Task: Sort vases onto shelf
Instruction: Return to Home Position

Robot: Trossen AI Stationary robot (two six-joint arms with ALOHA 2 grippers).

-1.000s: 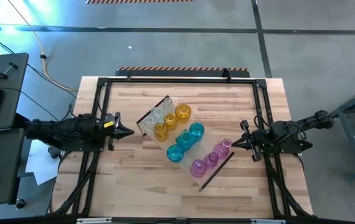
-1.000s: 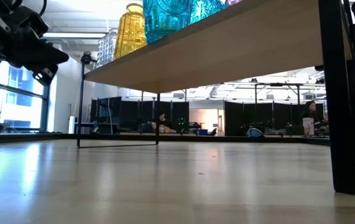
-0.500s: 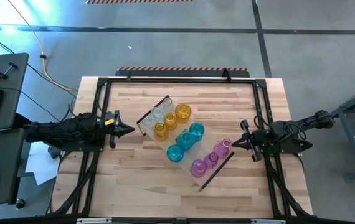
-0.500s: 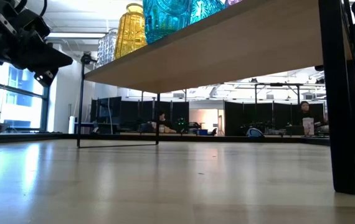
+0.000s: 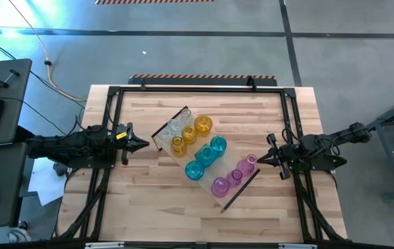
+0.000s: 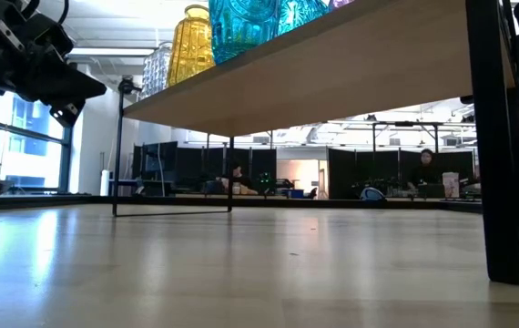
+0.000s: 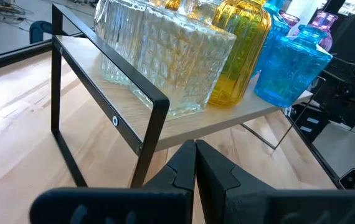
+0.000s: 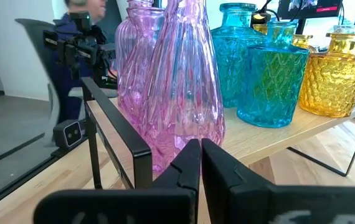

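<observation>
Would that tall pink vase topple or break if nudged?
Probably fragile: the pink vase looks like ribbed glass. Tall and narrow-necked, it may tip easily. It stands near the shelf end, so a push might send it off.

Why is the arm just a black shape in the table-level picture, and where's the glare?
Low view: the bright window behind backlights the left tool, leaving a silhouette; its light glares off the tabletop. Right wrist view: light shines through the pink vases.

I count one shelf (image 6: 332,64) on one desk (image 5: 280,111), twelve vases (image 5: 205,156) total: three clear vases (image 5: 175,126), three yellow vases (image 5: 203,125), three teal vases (image 5: 217,145), three pink vases (image 5: 219,185)
</observation>
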